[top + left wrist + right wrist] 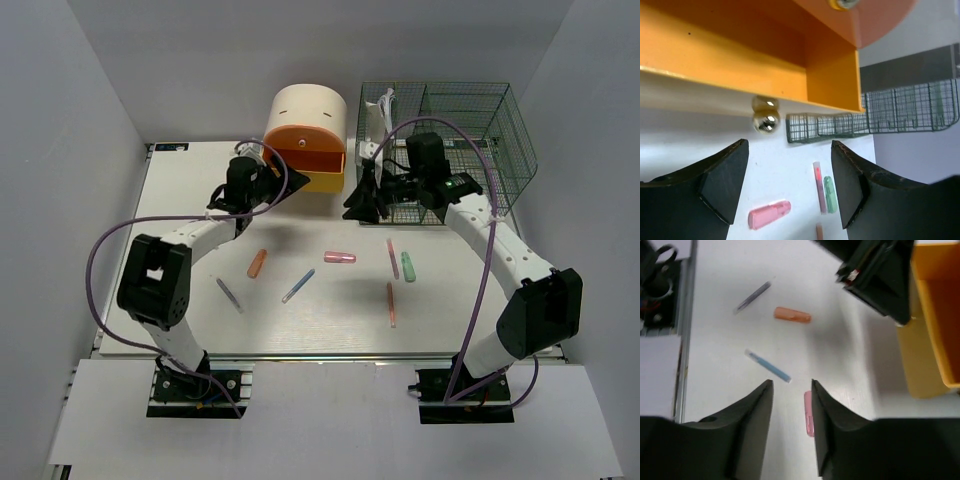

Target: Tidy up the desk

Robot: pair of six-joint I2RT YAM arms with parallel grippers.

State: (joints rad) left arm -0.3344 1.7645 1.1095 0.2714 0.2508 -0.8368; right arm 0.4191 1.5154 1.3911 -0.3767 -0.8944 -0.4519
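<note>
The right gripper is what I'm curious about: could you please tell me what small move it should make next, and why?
Probably lower the right gripper straight down onto the pink marker, which lies just below its fingertips in the right wrist view. Its jaws stand slightly apart with nothing between them, the drawer is already pulled open, and pens lie loose on the desk.
</note>
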